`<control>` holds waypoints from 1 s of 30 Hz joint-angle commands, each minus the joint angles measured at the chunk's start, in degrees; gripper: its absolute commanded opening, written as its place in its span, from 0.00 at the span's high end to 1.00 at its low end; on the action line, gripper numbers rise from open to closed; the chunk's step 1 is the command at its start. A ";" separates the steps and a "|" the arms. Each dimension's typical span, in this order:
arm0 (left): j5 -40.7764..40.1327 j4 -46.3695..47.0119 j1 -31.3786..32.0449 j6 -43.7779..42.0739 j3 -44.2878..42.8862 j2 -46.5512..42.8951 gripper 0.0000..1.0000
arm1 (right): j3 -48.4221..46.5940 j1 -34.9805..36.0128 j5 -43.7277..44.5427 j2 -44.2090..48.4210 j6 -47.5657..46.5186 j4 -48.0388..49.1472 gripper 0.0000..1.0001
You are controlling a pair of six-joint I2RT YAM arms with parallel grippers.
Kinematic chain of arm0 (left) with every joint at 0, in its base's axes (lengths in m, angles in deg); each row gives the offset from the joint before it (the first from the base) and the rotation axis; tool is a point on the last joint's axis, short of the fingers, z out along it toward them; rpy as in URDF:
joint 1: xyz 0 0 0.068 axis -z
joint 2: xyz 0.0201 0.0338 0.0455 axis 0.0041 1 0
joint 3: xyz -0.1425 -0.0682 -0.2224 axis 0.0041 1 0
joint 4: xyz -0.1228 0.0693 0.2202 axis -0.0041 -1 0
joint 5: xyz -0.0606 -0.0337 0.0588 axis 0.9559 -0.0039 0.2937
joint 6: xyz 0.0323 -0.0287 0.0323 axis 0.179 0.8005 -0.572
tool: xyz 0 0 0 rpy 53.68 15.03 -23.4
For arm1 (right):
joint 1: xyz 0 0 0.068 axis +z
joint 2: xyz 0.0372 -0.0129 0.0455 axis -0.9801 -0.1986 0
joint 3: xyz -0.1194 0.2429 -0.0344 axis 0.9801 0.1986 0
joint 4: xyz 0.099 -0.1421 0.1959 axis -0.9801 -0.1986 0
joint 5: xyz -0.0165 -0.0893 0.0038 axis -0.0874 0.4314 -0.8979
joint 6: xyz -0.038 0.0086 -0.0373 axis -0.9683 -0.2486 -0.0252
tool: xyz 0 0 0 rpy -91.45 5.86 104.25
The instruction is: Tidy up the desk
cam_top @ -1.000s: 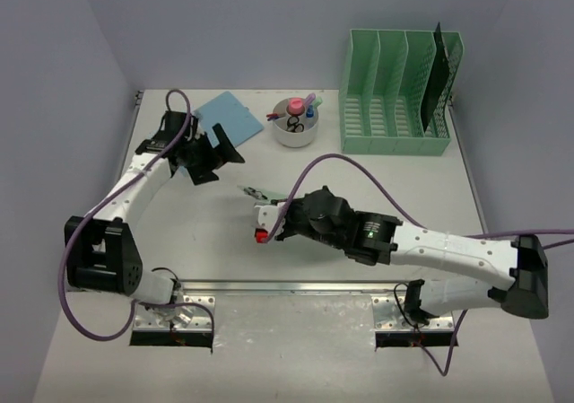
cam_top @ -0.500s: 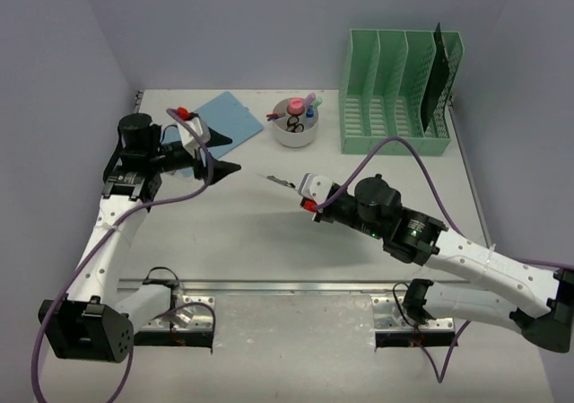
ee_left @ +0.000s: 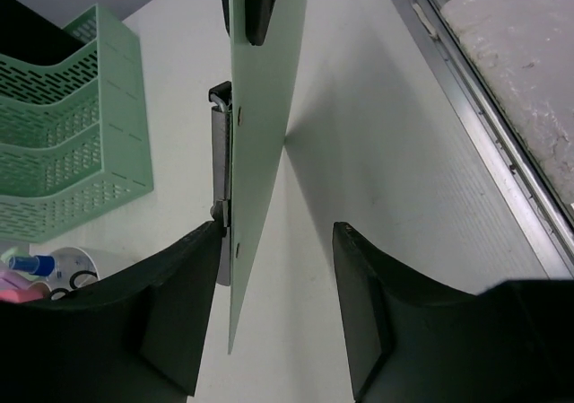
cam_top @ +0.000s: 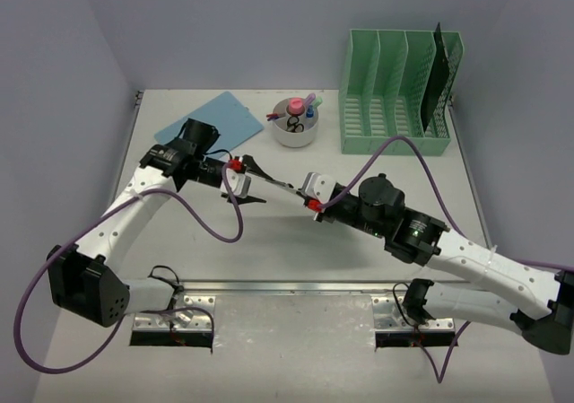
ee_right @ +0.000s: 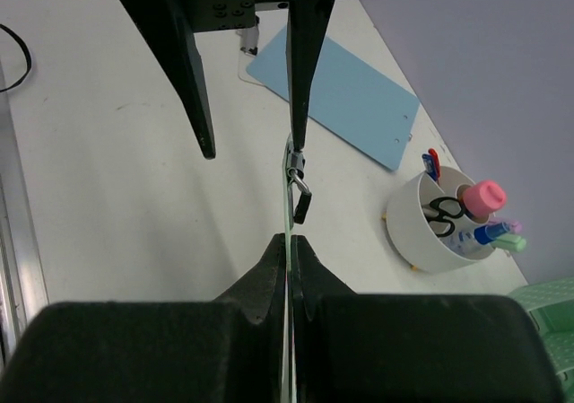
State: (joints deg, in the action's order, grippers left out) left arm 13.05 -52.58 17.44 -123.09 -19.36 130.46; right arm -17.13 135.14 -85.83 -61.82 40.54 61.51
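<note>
Here, the right gripper [ee_right: 289, 250] is pinching one thin green clipboard [ee_left: 265, 107] edge-on over the desk [cam_top: 296, 250], while the left gripper [ee_left: 276, 241] is straddling it with jaws apart. One blue clipboard [cam_top: 229, 118], one white cup [cam_top: 295, 132] and one green rack [cam_top: 395, 98] are sitting behind.

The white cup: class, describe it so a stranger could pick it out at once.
Find the mint-green file rack at the desk's far right corner. Just left of it, between the rack and a flat blue board, stands a round white cup. Only it holds scissors and pens.
</note>
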 commanded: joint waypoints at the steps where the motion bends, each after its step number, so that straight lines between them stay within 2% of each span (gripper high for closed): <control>1: 1.46 2.95 1.57 -3.51 0.51 0.15 0.50 | -1.16 -0.35 -0.62 1.59 1.61 5.05 0.99; 4: 0.50 6.45 2.54 -0.71 1.30 0.95 0.58 | -1.34 -0.26 -2.37 2.20 2.22 5.14 0.99; 7: 0.06 12.69 2.63 5.97 2.53 0.95 0.60 | -1.07 -0.35 -3.08 2.91 2.75 5.06 0.99; 12: -1.17 20.69 2.63 13.26 4.11 0.51 0.54 | -0.90 -0.35 -3.61 3.70 3.10 3.56 0.99; 15: -3.37 29.74 2.54 20.82 6.75 -1.16 0.50 | -0.72 -0.35 -3.96 3.96 3.10 3.21 0.99; 17: -3.46 32.47 2.46 22.50 7.45 -1.69 0.52 | -0.20 -0.35 -4.14 4.31 3.19 3.56 0.99; 20: -1.80 30.99 2.54 21.63 6.67 -1.08 0.59 | 0.42 -0.35 -4.49 4.93 3.37 4.53 0.99; 23: -0.12 27.49 2.54 19.62 4.74 0.06 0.79 | 1.12 -0.35 -4.32 5.46 3.28 5.14 0.99; 24: 0.05 26.77 2.54 19.35 4.29 0.33 0.93 | 1.39 -0.35 -4.05 5.72 3.19 5.06 0.99; 26: -0.38 25.63 2.54 18.30 3.42 0.33 1.00 | 1.65 -0.35 -3.52 6.16 2.93 3.92 0.99; 27: -0.82 24.84 2.54 17.24 3.15 0.24 1.00 | 1.48 -0.44 -3.43 6.16 2.75 3.13 0.98; 30: -4.67 16.79 2.63 11.54 0.34 0.85 1.00 | -0.19 -0.52 -2.65 4.76 2.32 -2.12 0.72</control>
State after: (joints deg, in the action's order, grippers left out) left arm 9.51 -31.20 19.76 -106.22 -14.36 131.03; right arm -15.80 134.55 -88.30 -56.62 42.86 61.94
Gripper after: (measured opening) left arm 0.119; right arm 0.216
